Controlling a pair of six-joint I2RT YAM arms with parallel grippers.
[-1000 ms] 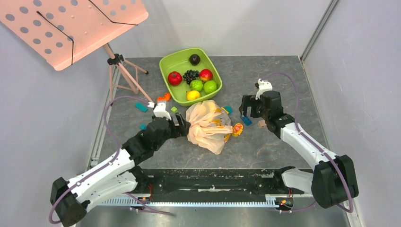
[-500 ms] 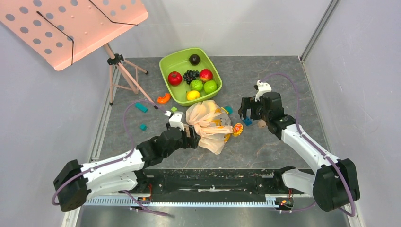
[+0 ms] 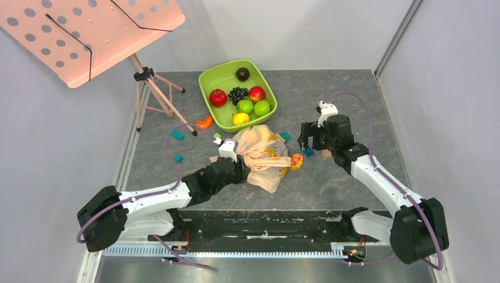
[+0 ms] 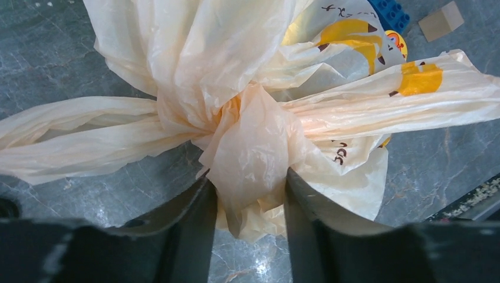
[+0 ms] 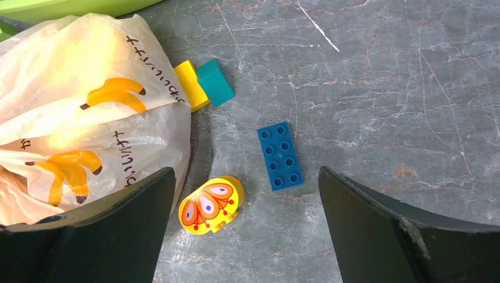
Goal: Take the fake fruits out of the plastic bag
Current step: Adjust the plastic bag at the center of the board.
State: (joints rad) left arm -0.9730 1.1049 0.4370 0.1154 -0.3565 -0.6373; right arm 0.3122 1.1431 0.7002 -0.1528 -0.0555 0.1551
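Left wrist view: left gripper [image 4: 250, 183] clamps the plastic bag [image 4: 194, 59] at its knot, bulk straight ahead of the jaws; right wrist view: right gripper [image 5: 246, 174], jaws wide apart, has the bag beside one finger.

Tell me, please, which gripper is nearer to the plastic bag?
Left. The left gripper grips the plastic bag at its knot, fingers on both sides. The right gripper hangs open beside the bag's edge, above a blue brick.
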